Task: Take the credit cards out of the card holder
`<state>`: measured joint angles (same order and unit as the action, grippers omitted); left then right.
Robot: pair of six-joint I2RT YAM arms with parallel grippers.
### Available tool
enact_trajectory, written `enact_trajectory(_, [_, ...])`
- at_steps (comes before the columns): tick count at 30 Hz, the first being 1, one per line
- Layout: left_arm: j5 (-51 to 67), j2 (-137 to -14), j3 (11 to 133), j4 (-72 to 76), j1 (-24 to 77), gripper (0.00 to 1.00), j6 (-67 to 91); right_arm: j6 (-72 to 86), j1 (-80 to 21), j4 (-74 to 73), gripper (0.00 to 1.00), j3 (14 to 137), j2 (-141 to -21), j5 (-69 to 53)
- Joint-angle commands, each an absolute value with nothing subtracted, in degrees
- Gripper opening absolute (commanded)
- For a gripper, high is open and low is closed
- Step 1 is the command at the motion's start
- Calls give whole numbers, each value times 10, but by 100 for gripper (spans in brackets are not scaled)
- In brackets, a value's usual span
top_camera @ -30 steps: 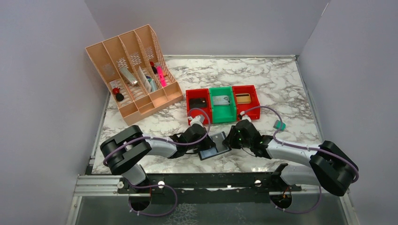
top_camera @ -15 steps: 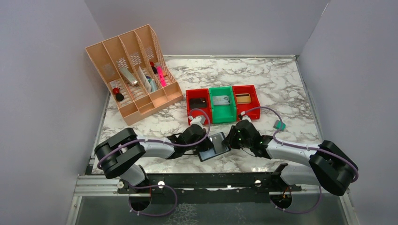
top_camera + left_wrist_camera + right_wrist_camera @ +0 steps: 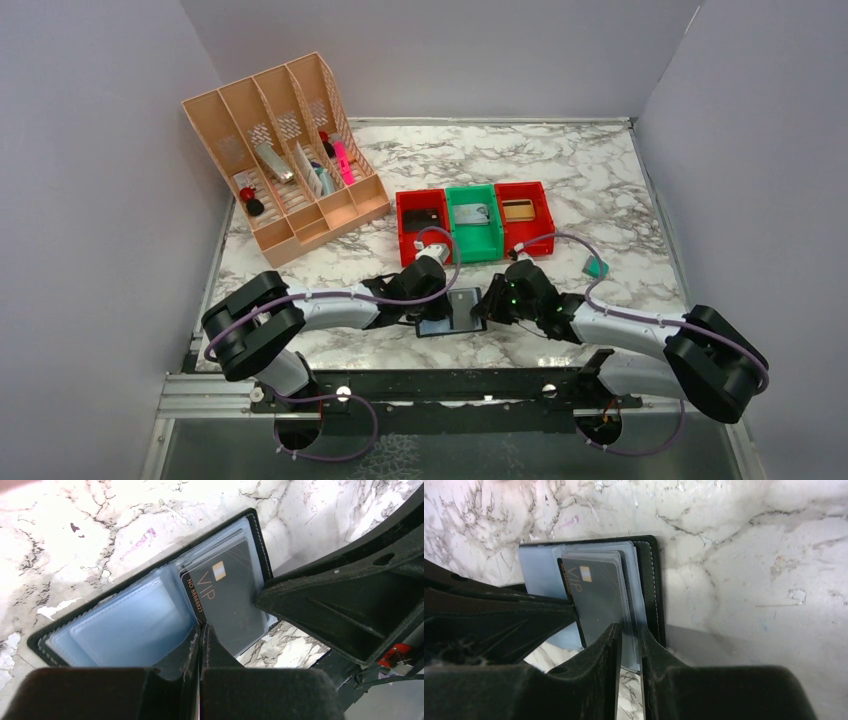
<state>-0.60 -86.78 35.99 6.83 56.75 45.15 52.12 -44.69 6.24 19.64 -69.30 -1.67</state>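
Observation:
The black card holder [image 3: 450, 322] lies open on the marble near the front edge, between both grippers. In the left wrist view its grey-blue panel [image 3: 125, 625] faces up, and a dark credit card [image 3: 227, 597] marked VIP sticks partly out of the right-hand sleeve. My left gripper [image 3: 201, 629] is shut on that card's near corner. My right gripper [image 3: 629, 632] is shut on the clear sleeves at the edge of the holder [image 3: 653, 590], beside the card [image 3: 596, 595]. In the top view the left gripper [image 3: 432, 298] and the right gripper [image 3: 487, 303] flank the holder.
Two red bins [image 3: 422, 222] [image 3: 524, 212] with a green bin [image 3: 473, 222] between them stand just behind the grippers. A peach desk organiser [image 3: 285, 150] stands at the back left. A small teal block [image 3: 597, 267] lies to the right.
My left gripper has stayed on the holder. The holder has turned from a diagonal lie to nearly square with the table edge. The right gripper has stayed on it.

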Motion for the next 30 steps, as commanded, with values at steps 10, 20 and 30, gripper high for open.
enact_trajectory(10, [-17,-872,376,24,569,0,410,473,-454,-27,24,221,-613,-54])
enact_trajectory(20, [-16,-869,380,18,570,0,409,469,-454,58,24,243,-722,-113])
enact_trajectory(30, [-44,-841,342,37,570,0,419,520,-452,65,23,161,-715,-47])
